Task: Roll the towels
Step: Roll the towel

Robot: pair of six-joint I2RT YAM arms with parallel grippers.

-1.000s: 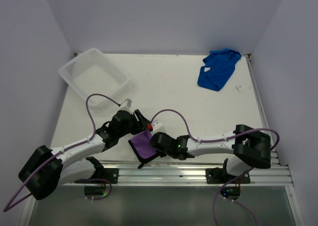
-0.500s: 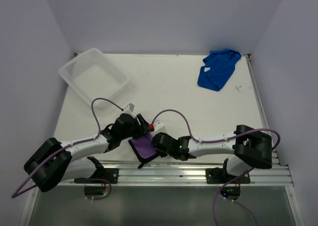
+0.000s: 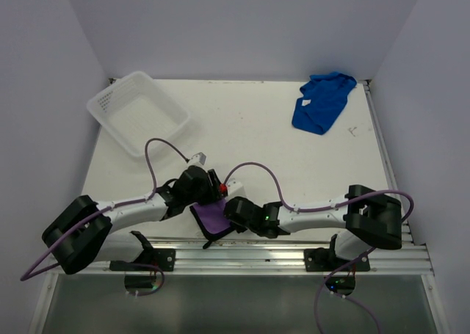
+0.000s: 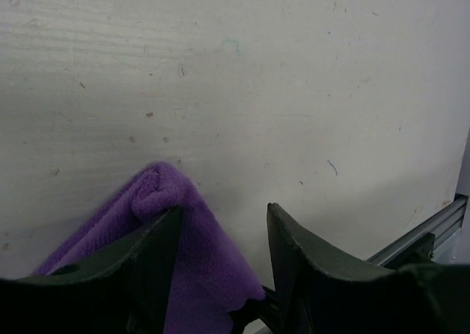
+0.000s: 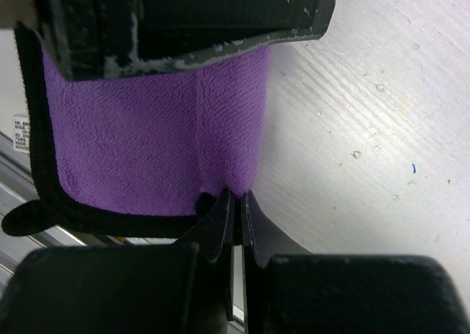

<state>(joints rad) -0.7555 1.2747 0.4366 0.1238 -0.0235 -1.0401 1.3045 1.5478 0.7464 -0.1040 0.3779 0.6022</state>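
Right claw [image 5: 233,202] is clenched on the purple towel [image 5: 147,128] at its dark hem. Left claw [image 4: 220,275] stands released, fingers astride a folded corner. The towel lies at 6 o'clock on the counter [image 3: 250,136], mostly under both wrists — long axis unclear. Blue towel [image 3: 321,103] lies crumpled at 1 o'clock, white basket [image 3: 138,114] at 10.

There are two towels on the one table [image 3: 242,132]: one purple towel [image 3: 213,217] and one blue towel [image 3: 321,103]. One white basket [image 3: 137,112] stands there too. Two arms [image 3: 316,208] are in view, each with one two-finger gripper, the left gripper [image 3: 215,185] and the right gripper [image 3: 229,206], and two purple cables [image 3: 253,165].
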